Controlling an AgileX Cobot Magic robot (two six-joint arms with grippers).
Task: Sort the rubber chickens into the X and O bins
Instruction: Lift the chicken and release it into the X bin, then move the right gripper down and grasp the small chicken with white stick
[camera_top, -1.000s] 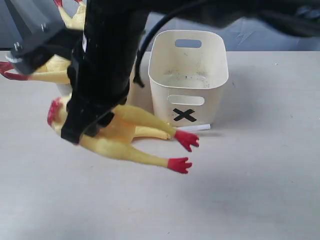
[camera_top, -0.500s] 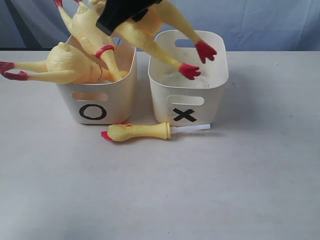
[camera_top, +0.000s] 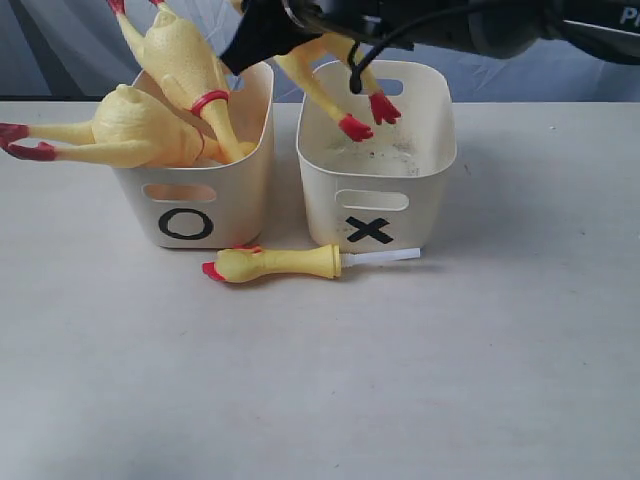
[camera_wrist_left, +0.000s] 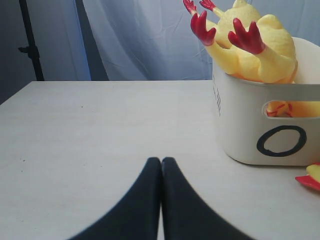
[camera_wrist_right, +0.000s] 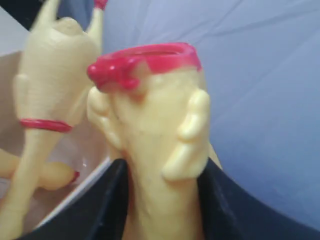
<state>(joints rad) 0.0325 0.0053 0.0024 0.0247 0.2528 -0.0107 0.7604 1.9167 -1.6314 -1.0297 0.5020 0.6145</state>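
Note:
Two rubber chickens (camera_top: 150, 115) stick out of the O bin (camera_top: 190, 205), their red feet (camera_wrist_left: 227, 32) in the air. My right gripper (camera_top: 268, 32) is shut on a third chicken's body (camera_wrist_right: 150, 125), below its red neck band (camera_wrist_right: 145, 60). It hangs above the bins with its feet (camera_top: 365, 112) dangling over the X bin (camera_top: 378, 170). A yellow head-and-neck piece with a white tube (camera_top: 285, 265) lies on the table in front of both bins. My left gripper (camera_wrist_left: 161, 161) rests shut and empty over bare table, beside the O bin (camera_wrist_left: 260, 125).
The beige table (camera_top: 450, 380) stretches wide in front of the bins and to their right. A blue-grey curtain (camera_top: 520, 70) hangs behind. The X bin's floor (camera_top: 375, 158) holds only dark specks.
The right gripper lifted the chicken body off the table in front of the bins and carried it up over them. Its feet now hang over the X bin. The head piece stayed on the table.

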